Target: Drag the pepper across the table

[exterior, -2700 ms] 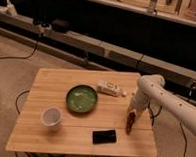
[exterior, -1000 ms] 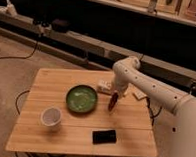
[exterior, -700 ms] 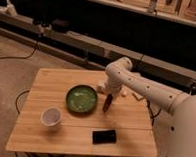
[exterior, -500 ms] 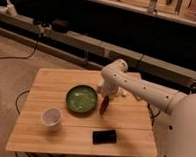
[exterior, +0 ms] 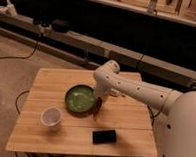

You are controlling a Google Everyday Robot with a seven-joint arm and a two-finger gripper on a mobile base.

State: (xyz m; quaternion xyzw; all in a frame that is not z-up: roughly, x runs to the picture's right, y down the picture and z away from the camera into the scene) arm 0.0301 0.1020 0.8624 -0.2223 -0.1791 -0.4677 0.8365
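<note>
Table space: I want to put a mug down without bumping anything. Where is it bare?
The table is bare along its far left, behind the white cup, and at the front right beyond the black block. It is crowded mid-table, where the gripper holds the pepper beside the green bowl.

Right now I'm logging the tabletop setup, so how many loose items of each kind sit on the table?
Bowl: 1, green bowl
Cup: 1, white cup
Block: 1, black block
Pepper: 1, dark red pepper, at the gripper
Total: 4 on the table
</note>
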